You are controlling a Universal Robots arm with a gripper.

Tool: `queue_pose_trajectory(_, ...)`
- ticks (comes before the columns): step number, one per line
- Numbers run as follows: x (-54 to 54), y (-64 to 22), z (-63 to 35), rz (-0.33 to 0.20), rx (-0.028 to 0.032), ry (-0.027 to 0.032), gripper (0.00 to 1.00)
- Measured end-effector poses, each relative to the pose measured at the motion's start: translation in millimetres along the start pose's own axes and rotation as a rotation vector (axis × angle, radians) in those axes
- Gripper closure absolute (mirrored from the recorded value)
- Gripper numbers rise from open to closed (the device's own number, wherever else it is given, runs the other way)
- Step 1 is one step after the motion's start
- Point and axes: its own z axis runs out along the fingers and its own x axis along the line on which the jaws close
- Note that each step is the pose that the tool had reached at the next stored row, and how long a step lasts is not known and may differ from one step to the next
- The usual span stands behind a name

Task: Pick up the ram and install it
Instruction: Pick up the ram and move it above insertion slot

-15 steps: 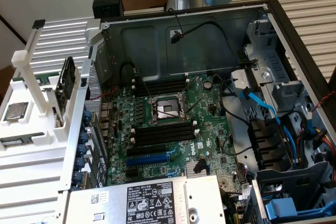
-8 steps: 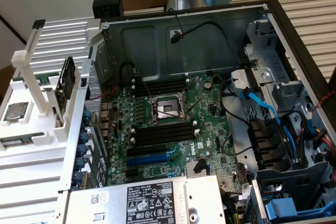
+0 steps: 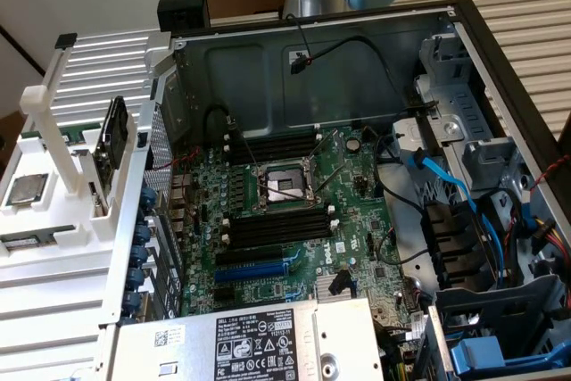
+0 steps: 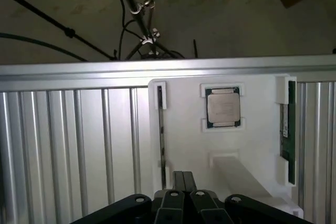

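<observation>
With the gripper (image 4: 184, 184) shut, fingertips pressed together and nothing between them, hovering over the white plastic fixture (image 4: 184, 129) on the ribbed aluminium table (image 4: 68, 145). Not yet touching the ram (image 4: 286, 129): a dark-green stick with a small pale label, seated on edge between 2 white brackets at the fixture's outer edge. Off to 1 side of the gripper and well apart from it, past the square silver processor chip (image 4: 223, 107). Long axis parallel to the table's ribs and, by the look of it, to the seam between the closed fingertips. Nearer the gripper, on the processor's other side: a thin dark strip (image 4: 160, 129) in a slot, edge-on, too narrow to name. In the exterior view, black memory slots (image 3: 272, 227) on the motherboard (image 3: 357, 220) seemingly all vacant, so nothing installed so far.
</observation>
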Motion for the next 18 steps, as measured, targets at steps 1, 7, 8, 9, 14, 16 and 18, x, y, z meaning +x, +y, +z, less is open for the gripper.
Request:
queue_pose_trajectory(1,-0.1,0.2,1.8,0.0,0.0,0.0,0.9)
queue_pose_trajectory(7,0.0,0.9,14.6,0.0,0.0001,-0.0002,0.9)
queue_pose_trajectory(8,0.0,1.0,16.4,0.0,0.0,-0.0001,0.9)
queue_pose_trajectory(9,0.0,1.1,18.2,0.0,0.0001,-0.0001,0.9)
queue_pose_trajectory(14,0.3,1.7,27.8,0.0,-0.005,0.0,0.9)
queue_pose_trajectory(16,0.3,1.9,30.9,0.0,-0.0057,0.0001,0.9)
queue_pose_trajectory(18,0.4,2.1,34.3,0.0,-0.0063,0.0001,0.9)
